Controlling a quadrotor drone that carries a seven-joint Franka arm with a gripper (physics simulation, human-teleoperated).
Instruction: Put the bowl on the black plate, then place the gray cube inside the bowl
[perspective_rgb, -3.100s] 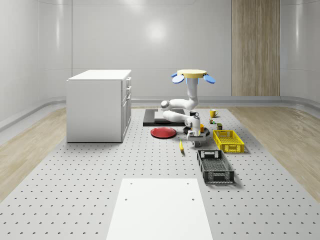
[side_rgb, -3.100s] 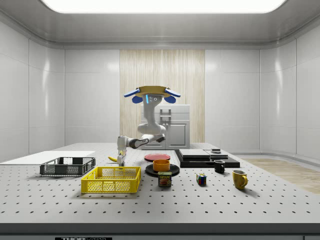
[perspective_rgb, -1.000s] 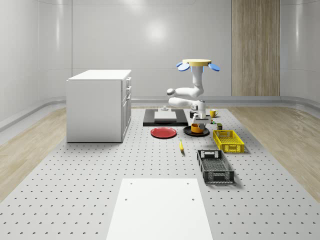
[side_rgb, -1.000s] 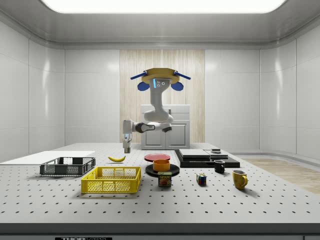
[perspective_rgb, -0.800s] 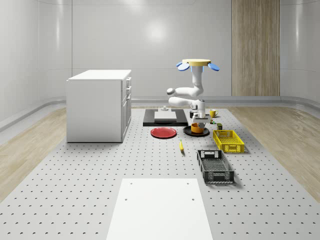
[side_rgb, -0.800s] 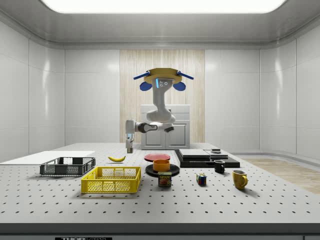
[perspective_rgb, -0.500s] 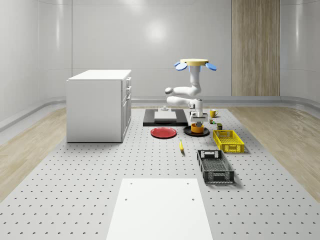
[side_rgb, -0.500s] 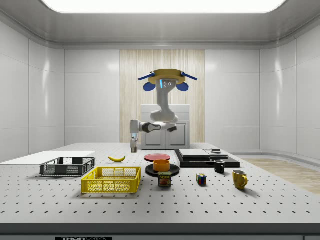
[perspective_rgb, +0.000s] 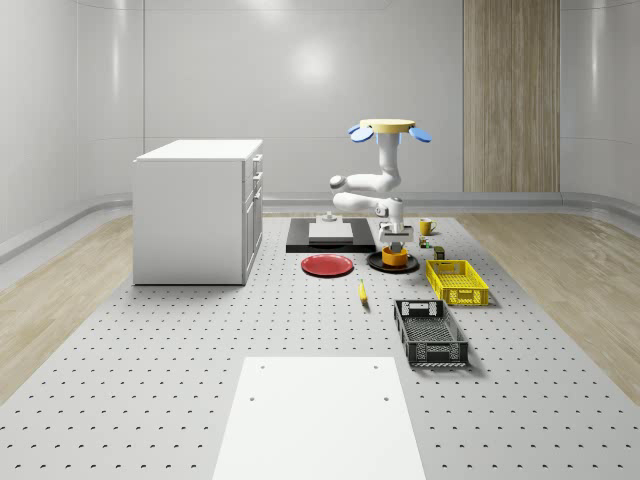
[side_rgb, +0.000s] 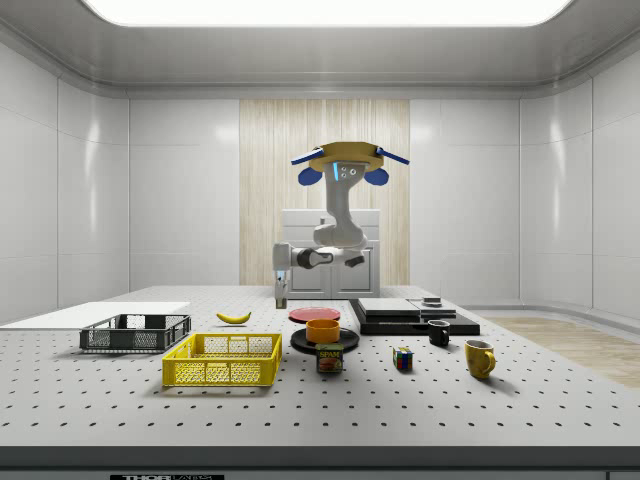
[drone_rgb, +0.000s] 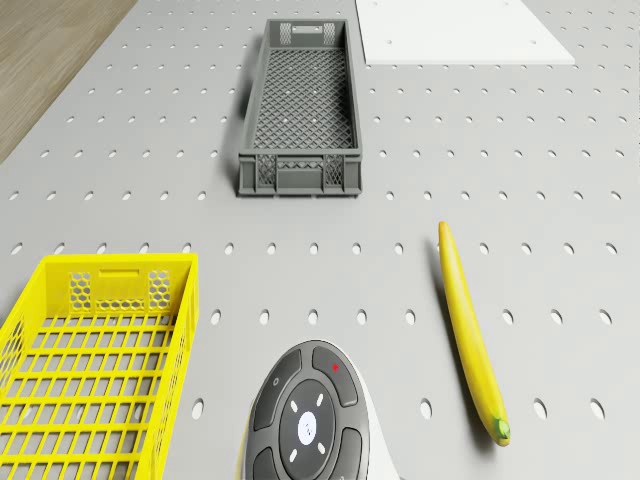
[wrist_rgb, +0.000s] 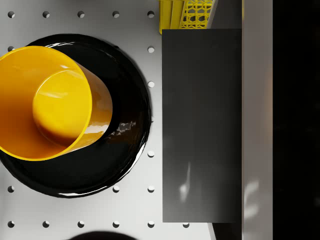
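Perforated gray counter (perspective_rgb: 200, 350): orange bowl (wrist_rgb: 45, 102) seated on black plate (wrist_rgb: 125, 130); drone (side_rgb: 348, 160) hovering above; claw (side_rgb: 281, 300) hanging beside bowl, pinching gray cube (wrist_rgb: 200, 125).

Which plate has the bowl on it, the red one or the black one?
The black plate. The orange bowl sits on it, while the red plate beside it is bare.
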